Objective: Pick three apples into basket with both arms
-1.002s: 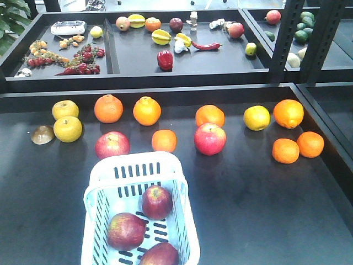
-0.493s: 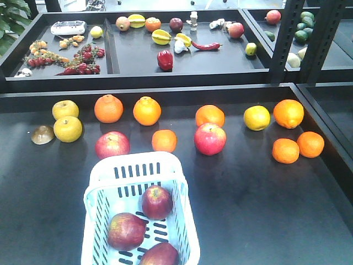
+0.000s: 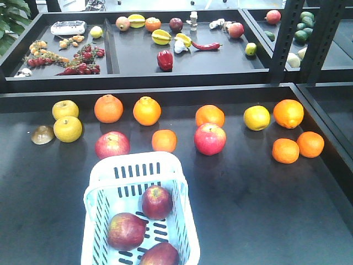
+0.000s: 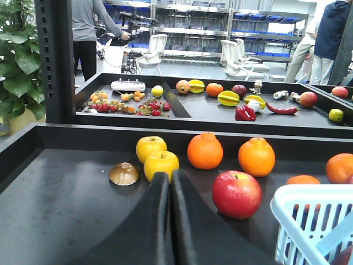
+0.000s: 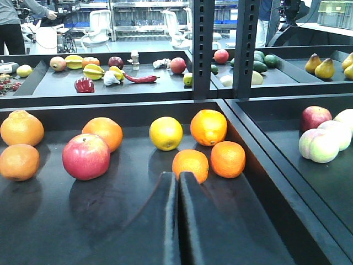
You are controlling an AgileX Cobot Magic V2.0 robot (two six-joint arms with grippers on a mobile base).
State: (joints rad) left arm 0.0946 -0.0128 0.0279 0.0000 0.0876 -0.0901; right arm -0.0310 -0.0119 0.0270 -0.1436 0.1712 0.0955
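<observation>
In the basket at 6 o'clock: three dark apples. On the near shelf: seven oranges, two pink-red apples, three yellow fruits, one brown half-shell at 9 o'clock.

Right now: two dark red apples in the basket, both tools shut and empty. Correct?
Not quite. The basket holds three dark red apples, not two; the exterior front-facing view shows all three. The rest stands: the left tool and right tool are shut and empty.
</observation>
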